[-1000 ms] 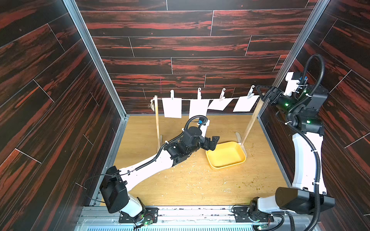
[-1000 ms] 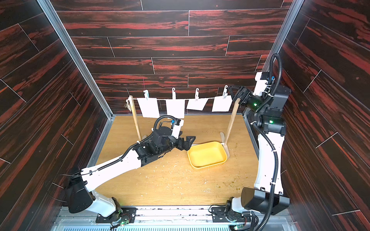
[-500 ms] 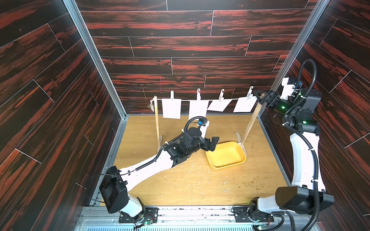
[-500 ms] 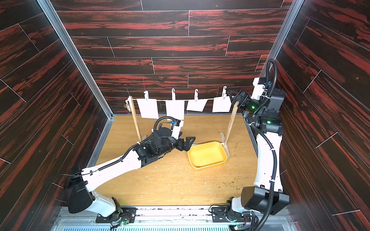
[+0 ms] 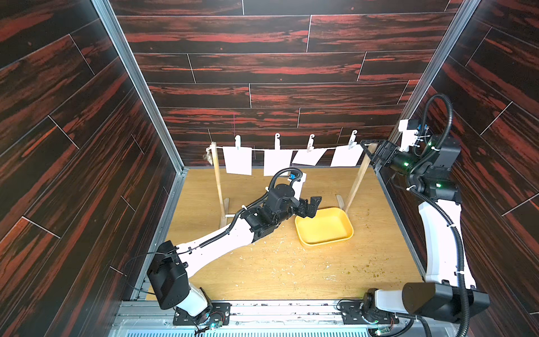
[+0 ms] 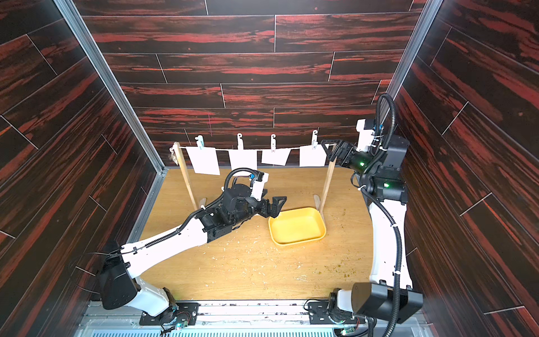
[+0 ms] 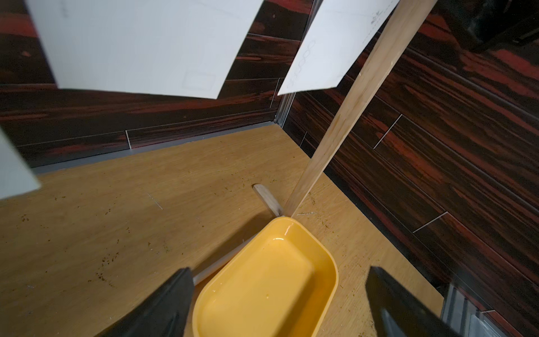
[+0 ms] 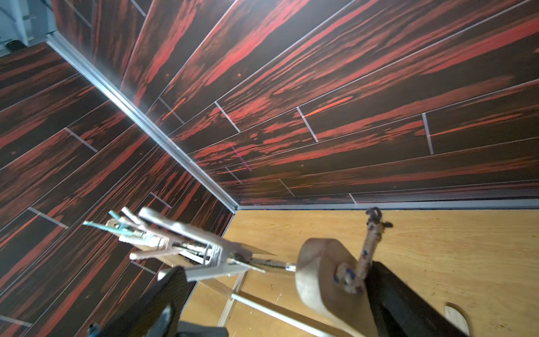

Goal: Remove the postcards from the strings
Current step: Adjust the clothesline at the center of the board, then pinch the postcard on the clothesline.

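Four blank white paper postcards [image 5: 237, 160] hang from the thin whitish twine string [image 5: 258, 150], each nipped by a small pale clothespin [image 5: 276, 141]; none is off yet. The string runs between two light wooden uprights [image 5: 218, 186], which keeps the cards clear of the tan wooden table [image 5: 277, 271] and reachable from below. A shallow yellow plastic tray [image 5: 326, 241] sits at the foot of the right-hand upright, under the line: likely the drop spot.

Left tool [image 5: 311, 206]: jaws spread wide, empty, well above the table by the tray's far-left corner, below the two middle cards.

Right tool [image 5: 371, 153]: jaws likewise spread wide, gripping nothing, straddling the top of the right-hand upright beside the end card. Contact with the wood: cannot tell. Probable reason: steady the frame, or line up on that end clothespin.
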Motion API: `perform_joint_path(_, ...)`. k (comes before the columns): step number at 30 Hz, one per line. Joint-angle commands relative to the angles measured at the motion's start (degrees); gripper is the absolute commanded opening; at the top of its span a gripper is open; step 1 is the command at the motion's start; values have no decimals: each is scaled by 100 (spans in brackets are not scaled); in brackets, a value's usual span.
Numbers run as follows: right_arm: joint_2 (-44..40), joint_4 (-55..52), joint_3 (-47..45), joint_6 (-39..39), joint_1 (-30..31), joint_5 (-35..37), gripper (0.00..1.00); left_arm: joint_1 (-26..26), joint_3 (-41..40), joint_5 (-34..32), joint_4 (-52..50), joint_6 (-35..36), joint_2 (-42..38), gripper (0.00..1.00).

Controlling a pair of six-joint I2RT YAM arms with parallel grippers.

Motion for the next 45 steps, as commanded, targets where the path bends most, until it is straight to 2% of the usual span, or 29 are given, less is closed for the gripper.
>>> perform_joint_path(1,-354,3,-158,-14,178,-306,99,-10,263,-80,275,-97,70,98)
perform_joint_path(6,-390,-204,-36,-134,210,-153,99,-9,348,-233,828,-178,207,100)
perform_joint_path(11,-430,-797,386,-681,207,719,99,-12,151,-396,2409,-117,536,100)
perform_joint_path(16,-441,-1159,903,-1103,208,1240,99,-14,799,-303,2674,105,1291,100)
perform_joint_path(18,-434,-1190,1071,-1201,210,1169,98,-1,1034,-296,2704,112,1515,100)
perform_joint_path(23,-255,-1228,1427,-1239,216,480,93,68,1471,-291,2809,131,1957,100)
perform_joint_path(29,-415,-743,1094,-1067,289,-108,93,230,1969,-61,2972,132,2448,100)
perform_joint_path(32,-524,-675,925,-1097,311,-171,93,359,2038,252,3397,63,2633,99)
perform_joint_path(34,-568,-668,833,-1122,318,-103,93,410,2061,508,3571,-36,2680,96)
perform_joint_path(40,-550,-673,732,-1163,316,27,93,421,1810,1301,4095,-122,2554,76)
perform_joint_path(45,-536,-607,617,-1100,310,-18,92,415,1643,1706,4265,-30,2413,76)
